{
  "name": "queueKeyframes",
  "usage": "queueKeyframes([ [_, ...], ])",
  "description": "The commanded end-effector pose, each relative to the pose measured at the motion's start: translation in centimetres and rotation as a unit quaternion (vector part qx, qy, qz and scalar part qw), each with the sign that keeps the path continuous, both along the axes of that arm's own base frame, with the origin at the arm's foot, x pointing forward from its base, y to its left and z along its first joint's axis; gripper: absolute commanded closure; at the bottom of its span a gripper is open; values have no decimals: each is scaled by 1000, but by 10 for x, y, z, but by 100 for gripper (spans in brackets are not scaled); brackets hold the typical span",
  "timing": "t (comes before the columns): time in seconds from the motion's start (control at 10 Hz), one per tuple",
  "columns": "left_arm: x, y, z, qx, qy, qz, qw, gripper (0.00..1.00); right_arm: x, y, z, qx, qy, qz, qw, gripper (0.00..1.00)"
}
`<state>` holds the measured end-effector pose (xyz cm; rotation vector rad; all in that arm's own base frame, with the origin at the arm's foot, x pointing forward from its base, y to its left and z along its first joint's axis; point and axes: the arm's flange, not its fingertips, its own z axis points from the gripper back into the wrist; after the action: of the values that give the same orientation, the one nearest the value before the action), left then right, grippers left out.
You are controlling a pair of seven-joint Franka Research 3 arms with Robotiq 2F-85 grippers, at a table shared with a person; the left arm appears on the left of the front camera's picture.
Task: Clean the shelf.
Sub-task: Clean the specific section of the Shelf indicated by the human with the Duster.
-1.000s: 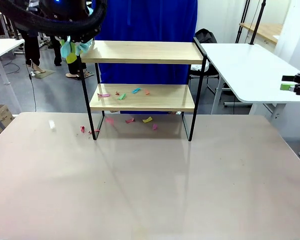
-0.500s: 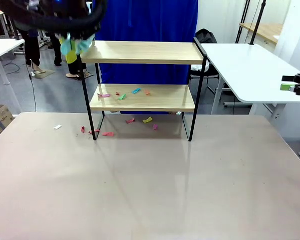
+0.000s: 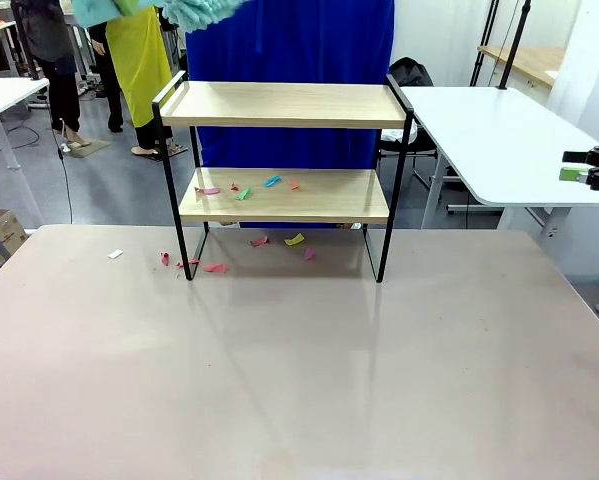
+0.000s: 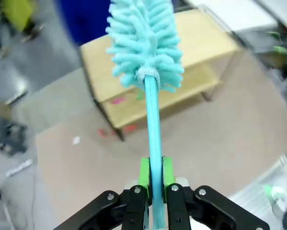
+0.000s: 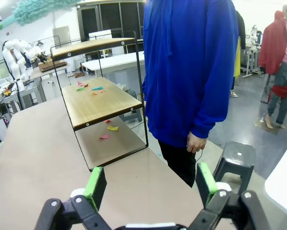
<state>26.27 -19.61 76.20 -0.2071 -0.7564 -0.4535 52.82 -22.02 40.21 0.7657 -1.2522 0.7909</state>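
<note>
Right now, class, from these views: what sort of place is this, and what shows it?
Probably a robotics lab or workshop: a shelf stands on a table, the left fingers grip a duster, and more white tables and black stands fill the open room.

Lab — white worktables [image 3: 499, 140], tripod stands [image 3: 516, 40], grey floor [image 3: 109, 195]

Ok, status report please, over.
Left tool shut on duster, high above shelf. Right tool open, empty. Paper scraps on lower board. Person at far side.
</note>
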Motion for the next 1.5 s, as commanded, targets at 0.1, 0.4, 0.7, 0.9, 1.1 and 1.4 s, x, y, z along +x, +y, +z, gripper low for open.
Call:
queueKeyframes([
  [0.1,-28,40,-21,20,29,-220,975,87,0,2,2,0,-2,2,1000,0],
  [0.4,-50,44,-44,104,39,-315,942,87,0,2,2,0,-2,2,1000,0],
  [0.7,-50,25,-94,201,87,-409,886,87,0,2,2,0,-2,2,1000,0],
  [0.9,-40,11,-128,291,118,-451,836,87,0,2,2,0,-2,2,1000,0],
  [1.1,-17,25,-168,303,187,-449,820,87,0,2,2,0,-2,2,1000,0],
  [1.4,-3,37,-200,320,218,-430,816,87,0,2,2,0,-2,2,1000,0],
])
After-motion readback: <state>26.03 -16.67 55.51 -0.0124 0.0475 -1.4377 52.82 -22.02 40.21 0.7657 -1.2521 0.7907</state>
